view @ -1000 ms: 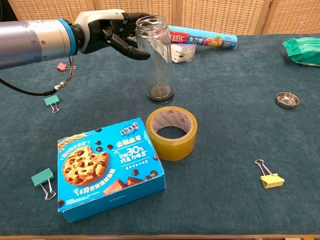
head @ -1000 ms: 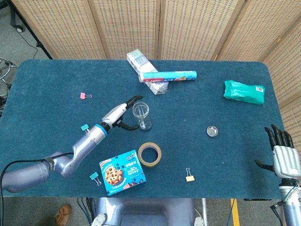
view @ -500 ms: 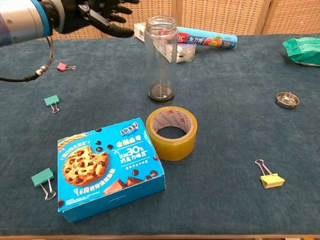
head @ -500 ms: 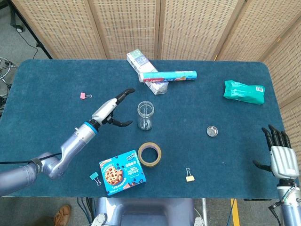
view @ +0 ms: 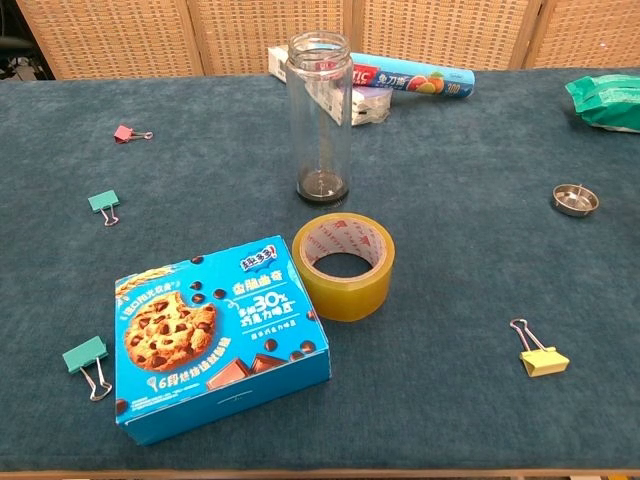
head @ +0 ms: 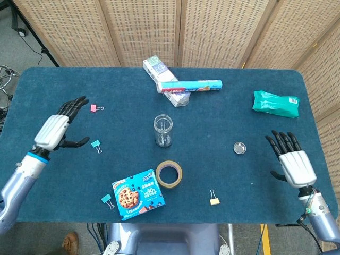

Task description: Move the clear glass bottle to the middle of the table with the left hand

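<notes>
At the far left the left hand (head: 54, 129) hovered over the worktop (head: 64, 175) with its fingers spread and nothing in them, well apart from the bottle. Just right of it lay a pink clip (head: 95, 108) and, nearer the front, a teal clip (head: 96, 144); another teal clip (head: 108, 200) sat by the front edge, beside the cookie box (head: 137, 195). The tape roll (head: 169, 173) lay just right of the box. The bottle (head: 163, 130) stood upright and open-mouthed near the middle of the worktop, behind the tape roll, with no hand touching it. Behind it, at the back edge, a wrap tube (head: 191, 85) lay across a white carton (head: 163, 81). Right of the tape roll sat a yellow clip (head: 214, 199), then a small metal lid (head: 240, 147), and toward the back a green packet (head: 275, 103). At the far right the right hand (head: 290, 160) was held palm down, fingers spread and holding nothing.
</notes>
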You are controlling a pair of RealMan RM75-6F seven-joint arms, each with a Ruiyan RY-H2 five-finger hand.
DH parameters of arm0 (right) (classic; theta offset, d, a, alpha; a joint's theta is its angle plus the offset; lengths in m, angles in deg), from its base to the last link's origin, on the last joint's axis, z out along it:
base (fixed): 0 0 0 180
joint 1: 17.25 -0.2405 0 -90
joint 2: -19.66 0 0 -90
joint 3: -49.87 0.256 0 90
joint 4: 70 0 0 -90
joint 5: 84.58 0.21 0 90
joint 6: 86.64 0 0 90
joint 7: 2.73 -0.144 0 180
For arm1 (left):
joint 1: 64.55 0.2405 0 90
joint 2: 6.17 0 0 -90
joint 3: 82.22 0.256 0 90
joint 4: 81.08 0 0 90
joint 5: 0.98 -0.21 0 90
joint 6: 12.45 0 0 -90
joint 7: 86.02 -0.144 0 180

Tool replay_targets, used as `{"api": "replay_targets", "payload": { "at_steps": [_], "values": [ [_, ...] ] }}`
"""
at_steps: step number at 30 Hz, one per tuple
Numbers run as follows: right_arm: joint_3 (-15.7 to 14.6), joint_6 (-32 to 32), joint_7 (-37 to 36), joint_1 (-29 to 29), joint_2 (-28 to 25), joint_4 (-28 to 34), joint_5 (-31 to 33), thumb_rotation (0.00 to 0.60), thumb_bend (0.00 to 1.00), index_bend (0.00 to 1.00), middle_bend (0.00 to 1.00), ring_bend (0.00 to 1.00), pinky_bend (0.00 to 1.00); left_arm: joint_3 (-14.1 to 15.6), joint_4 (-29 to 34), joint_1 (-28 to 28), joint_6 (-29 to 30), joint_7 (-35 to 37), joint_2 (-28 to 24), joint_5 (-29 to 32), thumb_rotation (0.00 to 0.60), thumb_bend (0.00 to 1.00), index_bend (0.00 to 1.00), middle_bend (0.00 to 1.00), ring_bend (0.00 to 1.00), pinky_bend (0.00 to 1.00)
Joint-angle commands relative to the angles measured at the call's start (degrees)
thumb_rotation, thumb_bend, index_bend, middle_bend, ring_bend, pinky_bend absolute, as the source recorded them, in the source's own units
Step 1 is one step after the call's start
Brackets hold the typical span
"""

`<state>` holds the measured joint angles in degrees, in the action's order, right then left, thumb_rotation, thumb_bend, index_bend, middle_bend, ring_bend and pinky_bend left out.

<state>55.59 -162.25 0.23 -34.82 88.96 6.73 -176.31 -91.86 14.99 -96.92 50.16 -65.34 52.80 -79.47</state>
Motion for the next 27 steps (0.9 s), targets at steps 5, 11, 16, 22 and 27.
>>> {"api": "replay_targets", "payload": {
  "at_steps": [5, 11, 16, 22, 27],
  "values": [
    [-0.05, 6.42, -0.76, -6.85, 0.64, -2.25, -3.32, 0.600, 0.00, 0.08, 0.00, 0.00, 0.00, 3.58, 3.66, 7.44, 7.92, -3.87, -2.87, 0.38, 0.600, 0.25, 0.00, 0.00, 0.00, 0.00],
    [-1.47, 8.84, -2.05, -13.15, 6.03, -11.09, -9.07, 0.600, 0.00, 0.20, 0.00, 0.00, 0.00, 5.83, 5.11, 10.81, 8.06, -3.83, -4.43, 1.33, 0.600, 0.25, 0.00, 0.00, 0.00, 0.00],
    [-2.96, 8.09, -4.08, -15.97, 10.76, -19.49, -11.65, 0.600, 0.00, 0.27, 0.00, 0.00, 0.00, 5.64, 4.47, 11.34, 7.56, -2.00, -5.28, 0.66, 0.600, 0.25, 0.00, 0.00, 0.00, 0.00],
    [-4.32, 8.94, -5.90, -17.40, 13.97, -24.81, -11.51, 0.600, 0.00, 0.30, 0.00, 0.00, 0.00, 5.36, 3.86, 12.17, 8.09, -0.22, -5.90, -0.25, 0.600, 0.25, 0.00, 0.00, 0.00, 0.00],
    [-5.06, 9.03, -7.64, -17.96, 16.07, -28.09, -11.06, 0.600, 0.00, 0.33, 0.00, 0.00, 0.00, 5.24, 3.73, 12.86, 8.66, 0.76, -6.23, -0.86, 0.600, 0.25, 0.00, 0.00, 0.00, 0.00]
  ]
}}
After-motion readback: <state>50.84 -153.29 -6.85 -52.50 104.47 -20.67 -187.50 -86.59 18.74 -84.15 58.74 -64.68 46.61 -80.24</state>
